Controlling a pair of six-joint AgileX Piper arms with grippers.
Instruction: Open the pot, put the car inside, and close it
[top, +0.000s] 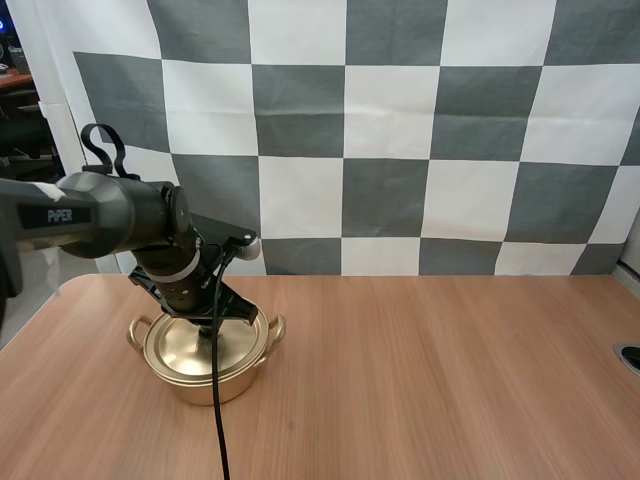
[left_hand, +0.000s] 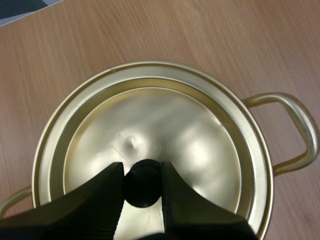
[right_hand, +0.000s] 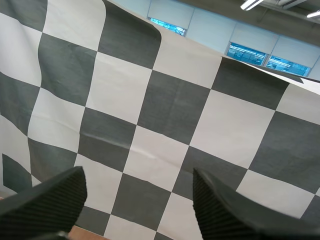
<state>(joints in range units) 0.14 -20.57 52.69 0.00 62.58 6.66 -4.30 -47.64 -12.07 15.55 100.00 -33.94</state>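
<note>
Pinching the lid knob (left_hand: 143, 186) of the gold pot (top: 208, 386), lower left in the high view, the left gripper (left_hand: 142, 175) likely needed to let go of the knob; the right gripper (right_hand: 137, 196) stood spread.

A round, shallow, gold-coloured metal pot (top: 205, 385) stands on the brown wood-grain counter (top: 430, 380), in the counter's left part and towards its near side. A flat, gold-coloured metal lid (top: 175, 350) lies seated in the rim of the pot, level. Two loop handles project from the rim of the pot, one to the left (top: 138, 330) and one to the right (top: 275, 328). The black left arm (top: 110, 215) enters from the left edge and bends down over the pot. The left pincer (top: 208, 322) points down at the middle of the lid. A small dark round fitting (top: 630, 357) is at the counter's right edge.
</note>
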